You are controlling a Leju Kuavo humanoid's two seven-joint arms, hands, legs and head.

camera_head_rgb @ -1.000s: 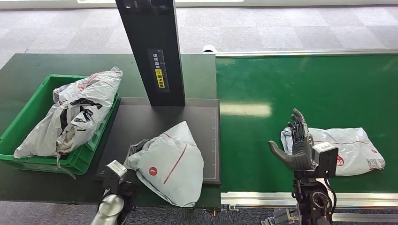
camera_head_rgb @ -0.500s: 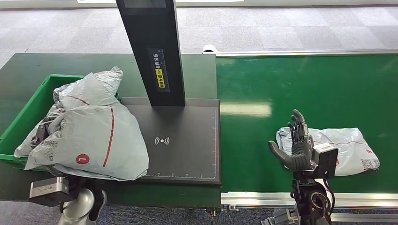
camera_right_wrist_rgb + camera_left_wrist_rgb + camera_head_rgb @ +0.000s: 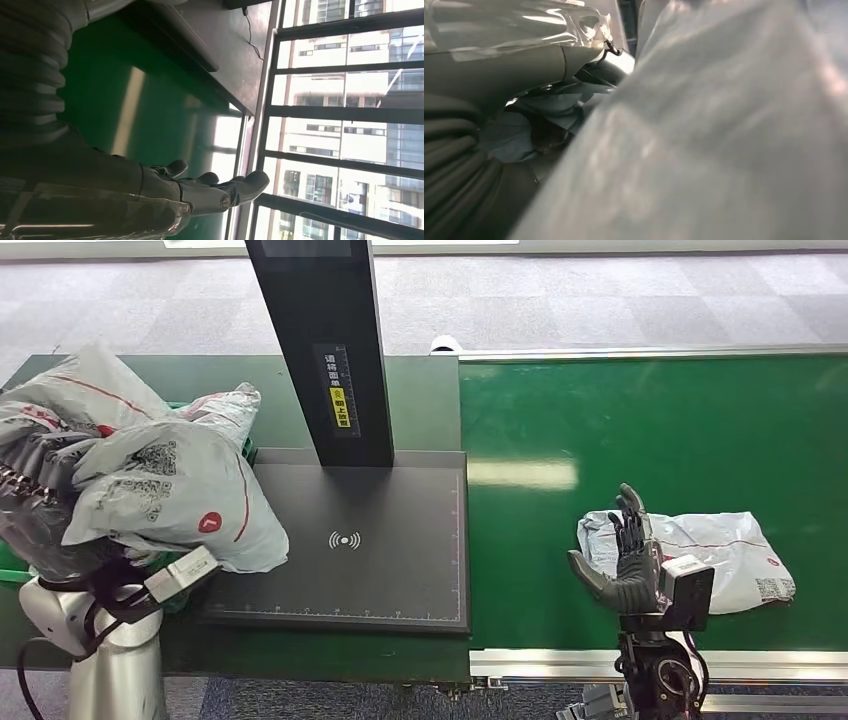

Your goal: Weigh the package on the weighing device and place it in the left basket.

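Grey carpet tile floor at the far side, dark green table on the left, bright green conveyor belt (image 3: pixel 650 420) on the right w/ a silver rail along its near edge. Thru my right wrist view: window bars and buildings outside.

The weighing device (image 3: pixel 360 540) sits mid-table, a flat black platform w/ a wireless symbol at its centre and a tall black post (image 3: pixel 320 350) rising from its far edge, yellow label on the post. Nothing lies on the platform's middle; only the package's right edge overhangs its left margin.

The package (image 3: pixel 165 495), a grey poly mailer w/ a red round logo, red stripe and QR print, is up off the scale at the far left, over the left basket (image 3: pixel 12 575), of which just a sliver of green rim shows near the frame's left edge. More grey bags (image 3: pixel 225 405) are piled there behind it. My left arm comes up under the package from the near-left; my left hand (image 3: pixel 454 165) grips its left side, fingers in sight. In the wrist view the bag presses right against it.

My right hand (image 3: pixel 625 560) is upright over the belt, holding nothing, fingers apart, thumb out to the left. Just beyond it, a second grey package (image 3: pixel 720 555) lies flat on the belt.
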